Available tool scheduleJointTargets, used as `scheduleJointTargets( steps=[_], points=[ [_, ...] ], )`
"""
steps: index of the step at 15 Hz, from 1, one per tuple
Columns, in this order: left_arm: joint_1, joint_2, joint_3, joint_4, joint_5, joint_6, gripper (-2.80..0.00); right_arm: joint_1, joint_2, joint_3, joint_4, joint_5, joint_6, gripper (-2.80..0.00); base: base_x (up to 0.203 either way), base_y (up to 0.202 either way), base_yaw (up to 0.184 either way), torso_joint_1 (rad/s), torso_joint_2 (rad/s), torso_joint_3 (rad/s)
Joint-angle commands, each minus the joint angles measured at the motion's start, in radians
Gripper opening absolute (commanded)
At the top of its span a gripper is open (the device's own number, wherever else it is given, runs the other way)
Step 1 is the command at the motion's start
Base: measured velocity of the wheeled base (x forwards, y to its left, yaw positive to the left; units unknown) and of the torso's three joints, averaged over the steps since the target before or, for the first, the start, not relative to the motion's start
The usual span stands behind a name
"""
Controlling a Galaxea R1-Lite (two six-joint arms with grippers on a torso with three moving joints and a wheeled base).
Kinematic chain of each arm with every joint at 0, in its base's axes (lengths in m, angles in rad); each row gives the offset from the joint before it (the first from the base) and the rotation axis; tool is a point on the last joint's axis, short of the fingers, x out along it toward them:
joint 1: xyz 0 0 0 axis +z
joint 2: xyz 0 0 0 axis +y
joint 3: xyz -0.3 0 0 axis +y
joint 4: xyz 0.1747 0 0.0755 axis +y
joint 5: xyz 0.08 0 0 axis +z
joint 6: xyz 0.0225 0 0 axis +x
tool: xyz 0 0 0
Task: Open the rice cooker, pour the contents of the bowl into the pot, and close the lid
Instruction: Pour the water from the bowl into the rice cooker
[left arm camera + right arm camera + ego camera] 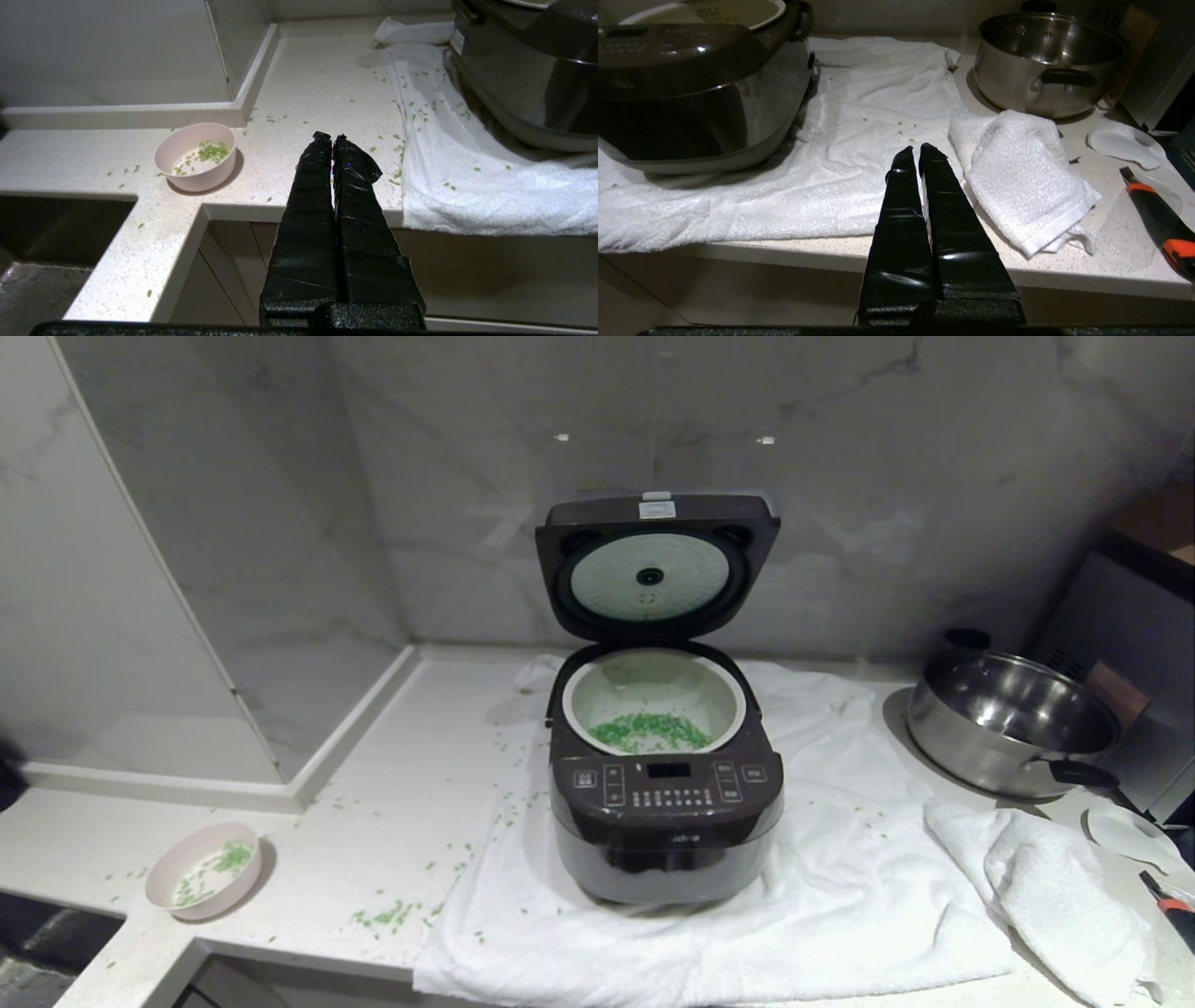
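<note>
Marble walls backed a pale speckled counter point(392, 821), and the cooker point(665, 803) stood at its middle on a spread white towel point(822, 896); everything else is placed from that cooker.

Well to the cooker's left, near the counter's front edge, the bowl point(203, 870) sat upright and apart from everything. A few green bits point(229, 857) clung inside it, so it looked nearly emptied rather than full. Between bowl and cooker, more green bits point(387, 917) lay scattered over the counter and the towel's left part, spillage by the look of it.

The left gripper point(332, 137) hung off the counter's front edge, left of the cooker and short of the bowl, its fingers pressed together on nothing.

At the cooker, the lid point(656, 565) stood raised on its hinge against the wall, its pale round plate facing forward. Below it the pot point(653, 700) sat in the body with a heap of green grains point(651, 731) on its floor. Opening and pouring therefore seemed done; closing the lid remained.

The right gripper point(920, 149) hung off the front edge to the cooker's right, fingers pressed together and empty. Right of the cooker lay a folded cloth point(1046, 887), and behind that a steel pan point(1013, 723), neither needed for the task.
</note>
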Motion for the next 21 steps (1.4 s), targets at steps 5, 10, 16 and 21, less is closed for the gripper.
scheduleJointTargets(
  steps=[5, 10, 16, 21],
  points=[
    [0.0, -0.001, 0.014, -0.001, 0.0, 0.001, -2.8, 0.0, 0.0, 0.002, -0.001, 0.0, -0.002, -2.8, 0.16, 0.001, 0.005, -0.001, 0.01, 0.004],
    [0.0, -0.001, 0.014, -0.001, 0.003, -0.019, -2.8, 0.0, 0.0, 0.002, -0.001, 0.0, -0.001, -2.8, 0.194, 0.0, 0.0, 0.004, 0.0, 0.002],
    [0.0, -0.001, 0.012, -0.005, 0.029, -0.065, -2.8, 0.0, 0.0, 0.002, -0.002, 0.0, 0.002, -2.8, 0.04, 0.0, 0.001, 0.003, 0.0, 0.001],
    [-0.001, 0.15, -0.245, 0.072, 0.082, -0.112, -2.8, 0.0, 0.0, 0.002, -0.002, 0.0, 0.002, -2.8, 0.0, 0.0, 0.0, 0.0, 0.0, 0.0]
  ],
)
